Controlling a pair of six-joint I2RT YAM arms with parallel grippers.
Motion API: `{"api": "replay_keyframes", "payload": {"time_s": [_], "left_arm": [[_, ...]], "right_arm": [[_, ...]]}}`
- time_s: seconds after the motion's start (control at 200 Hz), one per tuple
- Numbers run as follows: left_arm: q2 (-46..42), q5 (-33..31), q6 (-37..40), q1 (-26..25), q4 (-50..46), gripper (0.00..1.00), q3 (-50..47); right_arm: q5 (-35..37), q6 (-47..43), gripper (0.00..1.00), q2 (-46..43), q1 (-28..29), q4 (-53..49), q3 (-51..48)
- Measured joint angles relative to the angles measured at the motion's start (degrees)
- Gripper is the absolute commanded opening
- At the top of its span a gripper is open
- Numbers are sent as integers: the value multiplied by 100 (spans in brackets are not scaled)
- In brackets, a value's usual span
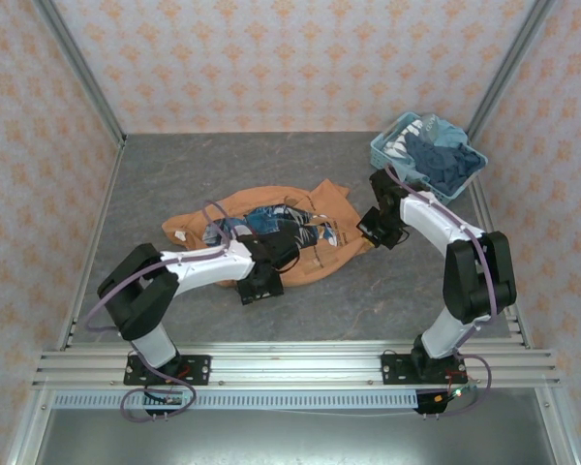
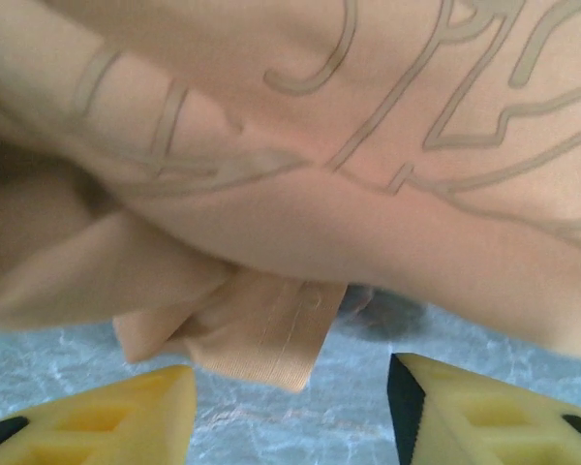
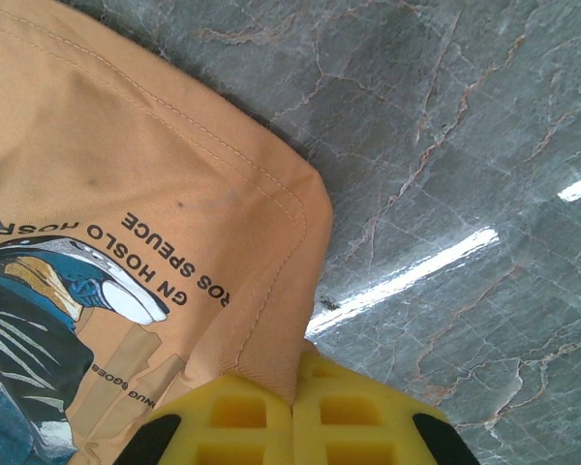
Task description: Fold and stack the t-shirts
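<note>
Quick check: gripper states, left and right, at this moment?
Left gripper: open, holding nothing.
Right gripper: closed on the hem of the orange-tan cloth t-shirt.

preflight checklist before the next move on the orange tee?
1. Hem of the orange tee clamped by the right gripper: ok, fingers shut with the corner edge between them.
2. Readiness of the left gripper to grasp: ok, open, nothing between its fingers, a hem flap just ahead.
3. Tee lying flat: not ok, bunched and folded over itself.
4. How much cloth the right grip holds: cannot tell.
5. Clearance to the basket holding the dark blue shirts: ok, it stands apart from the tee.
</note>
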Motion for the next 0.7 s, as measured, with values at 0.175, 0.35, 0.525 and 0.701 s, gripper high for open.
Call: {"api": "replay_keyframes", "payload": {"time_s": [0.175,0.35,0.525,0.701], "left_arm": [[212,-396,92,-37,13,2,81],[-389,-1097,236,-37,-503,0,-267],[-2483,-1755,142,-37,-1517,0,-688],[-4242,-1978,-181,-37,-2194,0,-1106]], "right_arm": [[17,0,0,0,0,-4,-9],[129,-42,0,-79,-26,-103,-9],[131,-155,0,-573,-26,-339,-74],[37,-369,30,-1241,-26,-518,-728]]}}
